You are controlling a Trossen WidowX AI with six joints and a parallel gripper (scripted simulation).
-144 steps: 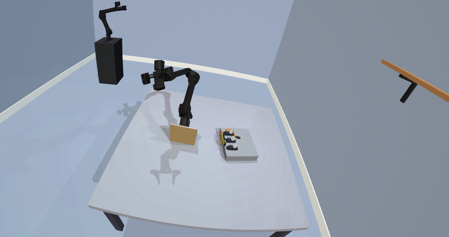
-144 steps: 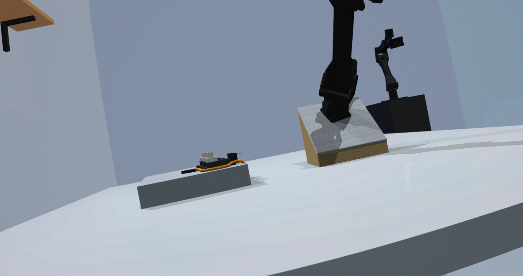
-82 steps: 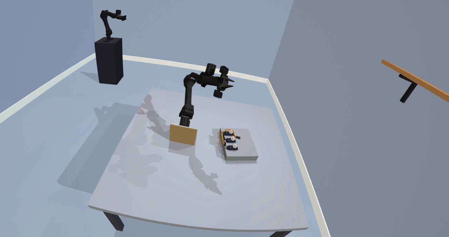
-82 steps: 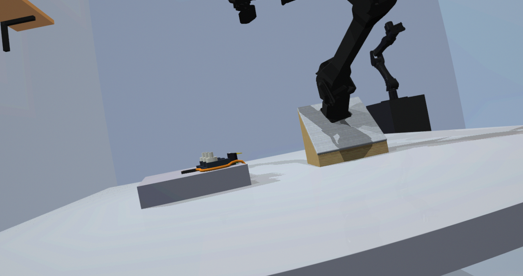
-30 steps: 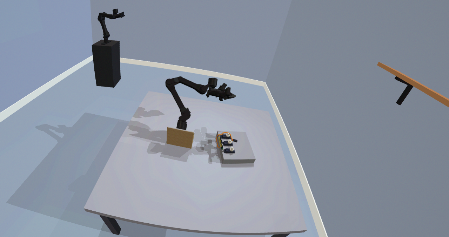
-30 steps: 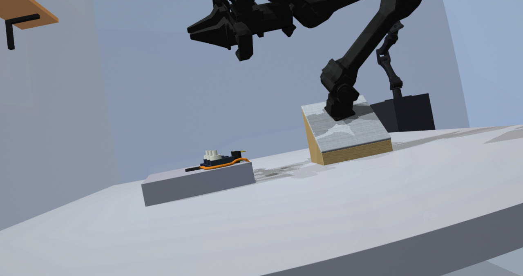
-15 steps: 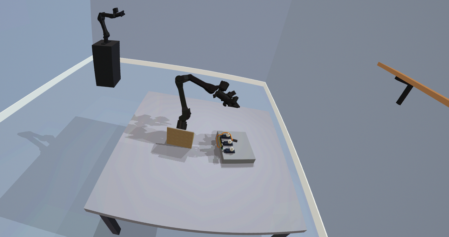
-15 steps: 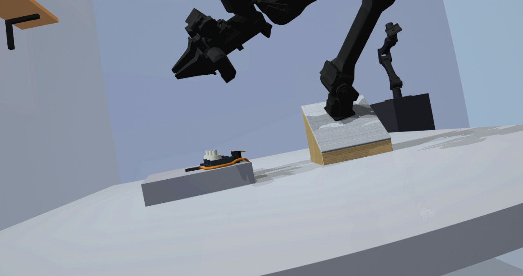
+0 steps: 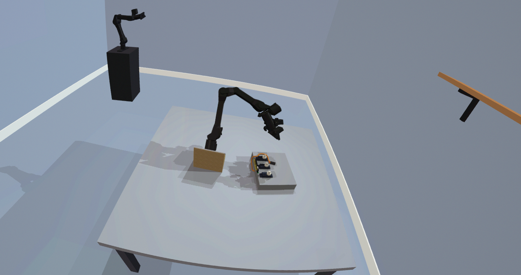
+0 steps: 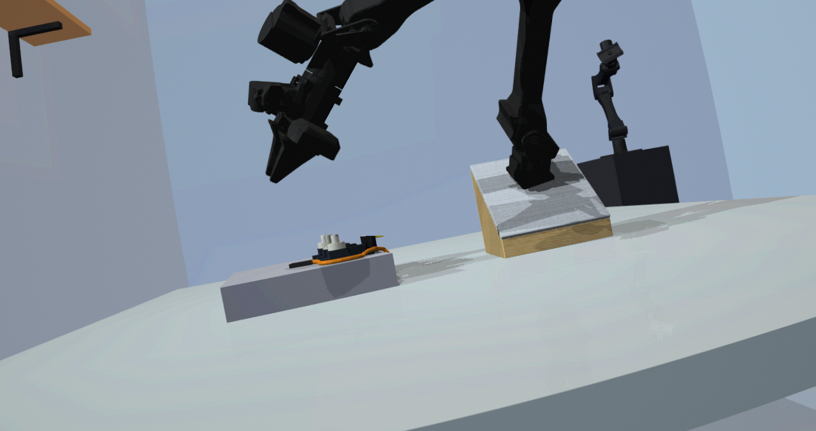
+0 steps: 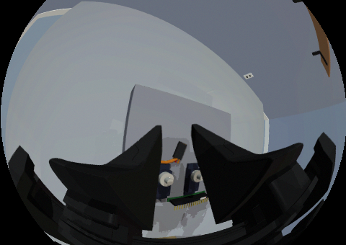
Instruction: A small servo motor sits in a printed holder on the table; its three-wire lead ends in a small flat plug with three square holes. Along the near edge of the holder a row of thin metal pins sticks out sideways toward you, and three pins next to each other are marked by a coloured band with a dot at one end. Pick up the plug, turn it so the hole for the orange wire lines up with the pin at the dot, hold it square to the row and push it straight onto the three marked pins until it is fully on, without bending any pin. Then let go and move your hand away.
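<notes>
The black plug (image 9: 272,162) (image 10: 300,264) (image 11: 179,150) lies on top of the grey holder (image 9: 284,171) (image 10: 273,294) (image 11: 180,104), beyond the servos, slanted in the wrist view. Its orange lead (image 10: 348,257) (image 11: 169,161) runs back past the dark servos with white hubs. The row of thin pins (image 9: 255,164) (image 11: 191,204) sticks out from a black header along the holder edge on the arm's side. The coloured band and dot are too small to tell. My gripper (image 9: 279,136) (image 10: 271,178) (image 11: 176,130) is partly open and empty, high above the holder, with the plug seen between the fingers from the wrist.
Three servos stand side by side on the holder, one servo (image 9: 265,174) nearest the top camera. The arm's wedge-shaped wooden base (image 9: 209,160) (image 10: 556,245) stands on the table (image 9: 218,229) (image 10: 513,337) beside the holder. A second arm on a black pedestal (image 9: 123,75) is farther back.
</notes>
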